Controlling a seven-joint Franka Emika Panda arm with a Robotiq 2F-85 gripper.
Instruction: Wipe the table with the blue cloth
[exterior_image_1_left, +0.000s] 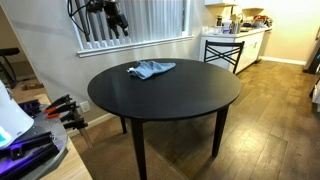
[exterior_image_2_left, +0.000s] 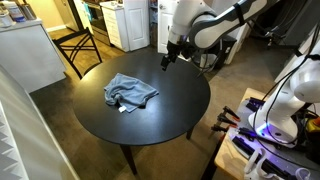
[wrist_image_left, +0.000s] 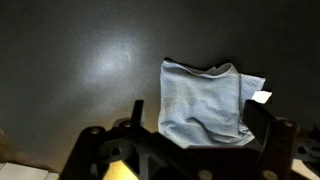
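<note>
The blue cloth (exterior_image_1_left: 150, 69) lies crumpled on the round black table (exterior_image_1_left: 190, 95), towards one edge. It shows in both exterior views (exterior_image_2_left: 130, 92), and the table does too (exterior_image_2_left: 170, 110). In the wrist view the cloth (wrist_image_left: 205, 100) has a small white tag at its right side. My gripper (exterior_image_2_left: 167, 60) hangs in the air above the table's rim, apart from the cloth, and is seen high up by the window (exterior_image_1_left: 116, 22). In the wrist view its two dark fingers (wrist_image_left: 198, 122) stand wide apart either side of the cloth, open and empty.
A black metal-framed chair (exterior_image_1_left: 222, 50) stands beyond the table by a kitchen counter; it also shows in an exterior view (exterior_image_2_left: 85, 45). Orange-handled clamps (exterior_image_1_left: 65, 108) sit on a bench beside the table. Window blinds (exterior_image_1_left: 160, 20) are behind it. The floor is wood.
</note>
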